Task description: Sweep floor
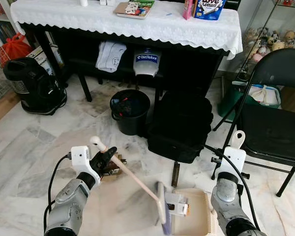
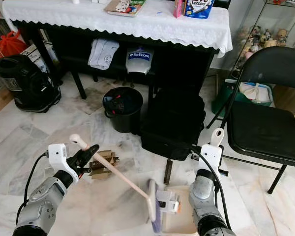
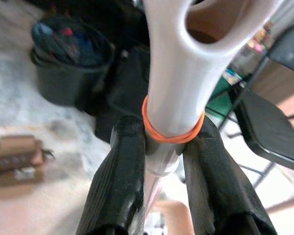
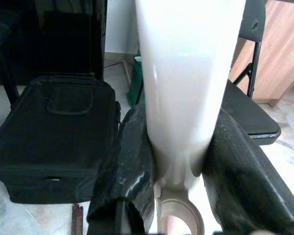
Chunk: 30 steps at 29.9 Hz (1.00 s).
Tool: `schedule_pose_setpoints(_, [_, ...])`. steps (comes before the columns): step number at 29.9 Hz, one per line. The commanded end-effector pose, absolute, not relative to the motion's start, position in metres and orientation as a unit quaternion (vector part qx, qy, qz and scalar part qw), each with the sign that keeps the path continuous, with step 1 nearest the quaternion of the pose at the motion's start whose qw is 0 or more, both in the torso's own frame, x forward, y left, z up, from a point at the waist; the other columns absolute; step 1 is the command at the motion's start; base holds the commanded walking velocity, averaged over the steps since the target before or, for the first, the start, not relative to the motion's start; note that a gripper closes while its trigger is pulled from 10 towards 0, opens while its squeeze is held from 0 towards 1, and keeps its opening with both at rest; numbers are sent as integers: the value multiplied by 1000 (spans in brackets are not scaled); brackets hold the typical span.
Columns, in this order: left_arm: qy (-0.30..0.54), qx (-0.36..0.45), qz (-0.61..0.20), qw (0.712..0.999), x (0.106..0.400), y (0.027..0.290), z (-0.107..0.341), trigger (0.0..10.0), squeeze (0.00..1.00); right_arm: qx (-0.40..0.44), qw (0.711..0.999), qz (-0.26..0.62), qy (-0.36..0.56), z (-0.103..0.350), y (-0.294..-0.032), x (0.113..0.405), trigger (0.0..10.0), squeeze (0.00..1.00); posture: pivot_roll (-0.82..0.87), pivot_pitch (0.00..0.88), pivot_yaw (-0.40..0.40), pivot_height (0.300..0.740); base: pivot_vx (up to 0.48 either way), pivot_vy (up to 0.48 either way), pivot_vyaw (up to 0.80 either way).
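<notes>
My left gripper (image 1: 104,158) has its black fingers (image 3: 120,181) clamped on the cream plastic handle of the long-handled broom, whose bristle head rests at the mouth of the beige plastic dustpan (image 1: 194,214). My right gripper (image 4: 179,161) pinches the dustpan's upright handle. I judge I'm mid-sweep. Next, swing the broom toward the brown scrap on the marble floor (image 1: 110,172) beside my left wrist (the pan lies well apart from it).

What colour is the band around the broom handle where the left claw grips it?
Orange; the band shows best in the left wrist view.
</notes>
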<state>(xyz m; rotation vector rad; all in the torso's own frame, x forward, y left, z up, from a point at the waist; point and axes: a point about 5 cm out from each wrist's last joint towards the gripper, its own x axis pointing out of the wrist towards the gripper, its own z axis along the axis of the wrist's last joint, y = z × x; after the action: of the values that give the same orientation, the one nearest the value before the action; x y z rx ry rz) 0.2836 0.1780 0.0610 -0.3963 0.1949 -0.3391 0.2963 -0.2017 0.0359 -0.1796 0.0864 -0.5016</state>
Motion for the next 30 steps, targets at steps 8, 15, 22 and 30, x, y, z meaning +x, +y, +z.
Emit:
schedule_pose_setpoints(8, [84,-281,-205,934,281,176,76,10000,0,-87,962,-254,51,35,-205,297,10000,0,119,142,-12,740,0,0,0])
schedule_pose_setpoints(15, [46,-298,-209,930,285,173,99,10000,0,-34,976,-213,26,44,-192,305,10000,0,119,138,-9,740,0,0,0])
schedule_pose_setpoints(22, [-15,-255,-149,955,293,183,122,10000,0,12,989,-149,5,54,-173,317,10000,0,122,122,-7,740,0,0,0])
schedule_pose_setpoints(30, [-60,-247,-132,958,293,185,143,10000,0,45,993,-113,6,54,-166,318,10000,0,127,111,-13,740,0,0,0])
